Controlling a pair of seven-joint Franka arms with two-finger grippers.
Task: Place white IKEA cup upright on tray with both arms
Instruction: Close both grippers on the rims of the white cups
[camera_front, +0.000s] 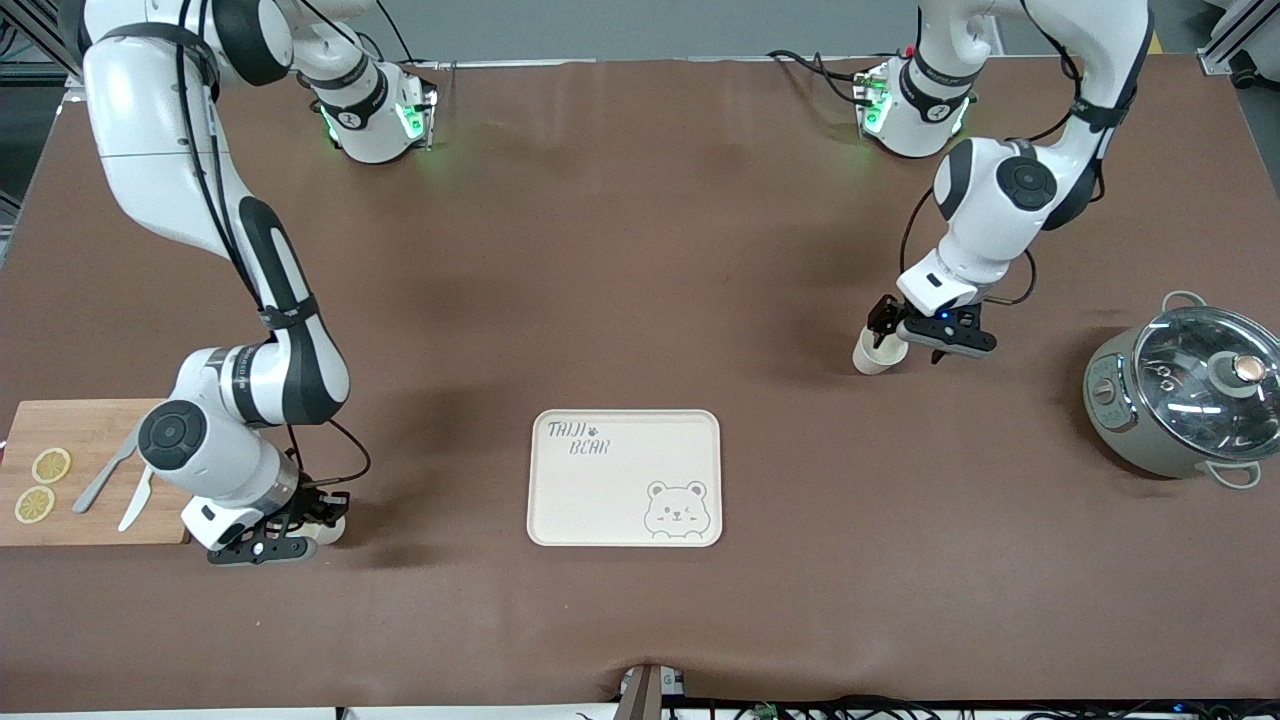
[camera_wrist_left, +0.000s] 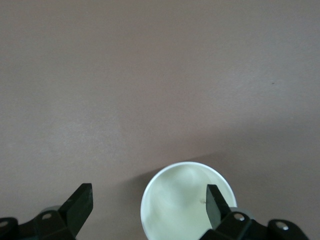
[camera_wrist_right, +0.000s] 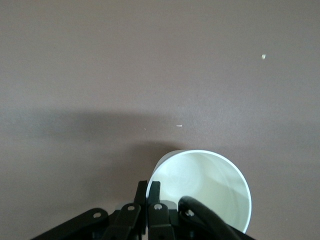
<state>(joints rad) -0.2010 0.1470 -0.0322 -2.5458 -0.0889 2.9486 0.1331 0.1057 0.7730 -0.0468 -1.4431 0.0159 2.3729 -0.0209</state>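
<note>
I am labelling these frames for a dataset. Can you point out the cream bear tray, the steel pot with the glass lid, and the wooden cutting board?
cream rectangular bear tray (camera_front: 600, 500), front view, bare middle.
steel pot with glass lid (camera_front: 1120, 420), front view, outer wall.
wooden cutting board (camera_front: 90, 425), front view, bare top surface.

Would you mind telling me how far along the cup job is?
Nothing is on the tray yet. The right tool is shut on the rim of one cup beside the cutting board. The left tool is open, one finger inside a second cup. Both still need lifting and setting upright on the tray.
</note>
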